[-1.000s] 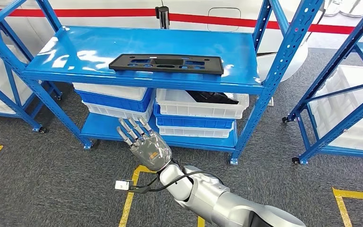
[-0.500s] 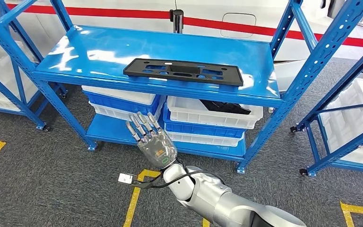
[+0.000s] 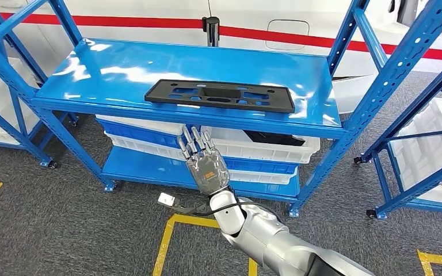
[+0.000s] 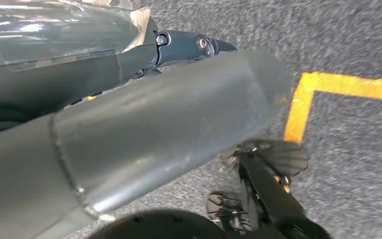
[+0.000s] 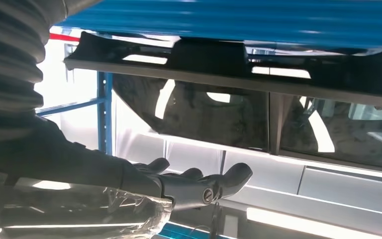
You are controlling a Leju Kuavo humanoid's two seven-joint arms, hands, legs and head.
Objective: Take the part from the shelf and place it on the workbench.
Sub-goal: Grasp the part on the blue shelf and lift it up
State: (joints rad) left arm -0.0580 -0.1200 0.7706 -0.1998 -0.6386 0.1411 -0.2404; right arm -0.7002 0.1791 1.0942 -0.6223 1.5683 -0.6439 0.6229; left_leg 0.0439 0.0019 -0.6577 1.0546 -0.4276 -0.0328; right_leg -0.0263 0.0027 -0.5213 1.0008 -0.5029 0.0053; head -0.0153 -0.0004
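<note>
**Head view: right hand is reaching below the part on the shelf**

Head view: the black slotted plate part [image 3: 219, 95] is lying flat on the blue shelf deck [image 3: 121, 66], near its front edge, long axis running side to side along that edge. The right hand [image 3: 205, 163] is hanging below and in front of the deck, fingers spread and pointing up, holding nothing. The part is lying up and forward from it, slightly toward the robot's right.

Right wrist view: the part [image 5: 229, 64] is showing edge-on beyond the fingers, apart from them.

Right arm is the nearer one, by my judgement. Left hand: open over the floor, holding nothing.

No readable writing or brand anywhere; white and blue bins [image 3: 276, 150] are sitting on the lower level.
</note>
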